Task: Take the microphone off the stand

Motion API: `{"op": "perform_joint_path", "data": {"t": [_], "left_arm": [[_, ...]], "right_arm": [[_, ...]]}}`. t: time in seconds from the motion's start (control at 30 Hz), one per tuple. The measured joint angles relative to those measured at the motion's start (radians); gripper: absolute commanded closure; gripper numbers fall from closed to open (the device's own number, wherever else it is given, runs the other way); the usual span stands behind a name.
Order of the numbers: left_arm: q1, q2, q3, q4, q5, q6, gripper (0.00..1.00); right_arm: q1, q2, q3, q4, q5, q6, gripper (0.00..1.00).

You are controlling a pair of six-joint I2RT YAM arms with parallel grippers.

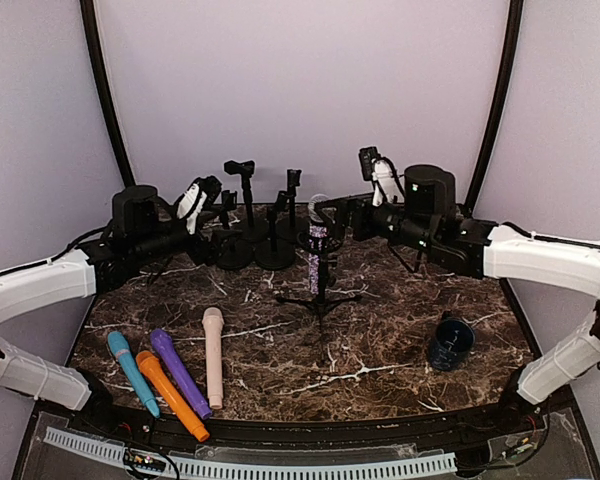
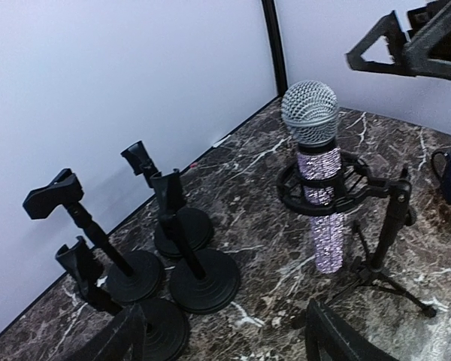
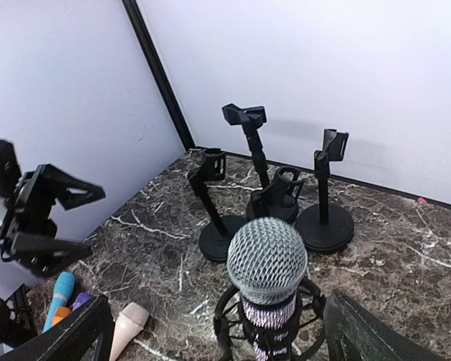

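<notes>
Right gripper [image 3: 214,312] gaping wide, empty, poised beside the mic [image 3: 267,259], which sits upright in the stand [image 2: 395,218]. Best drop lower, clamp the sparkly body, then lift straight up.

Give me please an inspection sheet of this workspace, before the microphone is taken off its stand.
Surface: dark marble table with white veins.
Job's things: glitter microphone upright in the ring of its tripod stand, mid-table.
Clutter: four empty black stands at the back; four loose microphones near left; dark mug at right.
Grippers: left gripper open, holding nothing; right gripper open, fingers short of the microphone's head, no contact seen.
Cables: black cable at the left; none seen on the microphone.
Surroundings: pale walls, black poles.
</notes>
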Motion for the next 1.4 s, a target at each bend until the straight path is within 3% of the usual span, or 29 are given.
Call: {"op": "perform_joint_path", "data": {"t": [0.23, 0.5, 0.8, 0.97, 1.13, 1.3, 1.4], "left_arm": [[-0.032, 0.092, 0.063, 0.046, 0.153, -0.132, 0.25], [-0.153, 0.212, 0.091, 0.108, 0.192, -0.247, 0.25], [-0.28, 0.351, 0.086, 0.265, 0.117, -0.296, 0.26], [-0.309, 0.43, 0.081, 0.352, 0.082, -0.318, 0.25], [-0.32, 0.494, 0.081, 0.406, 0.035, -0.34, 0.25], [-0.323, 0.512, 0.082, 0.452, -0.019, -0.351, 0.27], [-0.323, 0.521, 0.088, 0.48, -0.039, -0.362, 0.33]], "right_arm": [[-0.005, 0.204, 0.247, -0.174, 0.079, -0.038, 0.01], [-0.006, 0.286, 0.291, -0.27, 0.13, -0.08, 0.13], [-0.006, 0.306, 0.341, -0.28, 0.176, -0.133, 0.28], [-0.006, 0.316, 0.347, -0.282, 0.179, -0.146, 0.46], [-0.006, 0.33, 0.358, -0.284, 0.179, -0.149, 0.58], [-0.006, 0.33, 0.359, -0.284, 0.18, -0.15, 0.65], [-0.006, 0.33, 0.359, -0.284, 0.18, -0.15, 0.67]]}}
